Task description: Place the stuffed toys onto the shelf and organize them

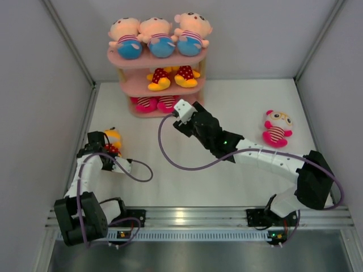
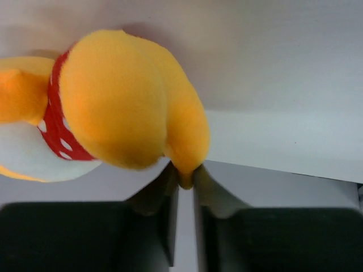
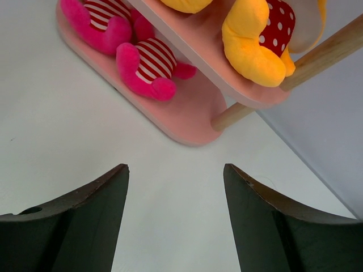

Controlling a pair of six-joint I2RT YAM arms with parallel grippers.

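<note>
While the right end effector [image 3: 176, 170] hangs, jaws apart, by the shelf [image 1: 116, 56]: left end effector [image 2: 184, 177] clamped on yellow toy [image 2: 125, 102] (one limb tip), far left.
Next: carry it to the middle tier [image 1: 130, 85], likely its free spot.

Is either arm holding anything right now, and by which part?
The left end effector pinches the yellow stuffed toy by a small tip of its plush body. The right end effector is open, holding nothing.

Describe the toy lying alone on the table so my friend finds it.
Start at the pink three-tier shelf at the back of the white table. To its right lies the pink-and-white plush toy with red stripes, alone; its lookalikes sit on the shelf.
</note>
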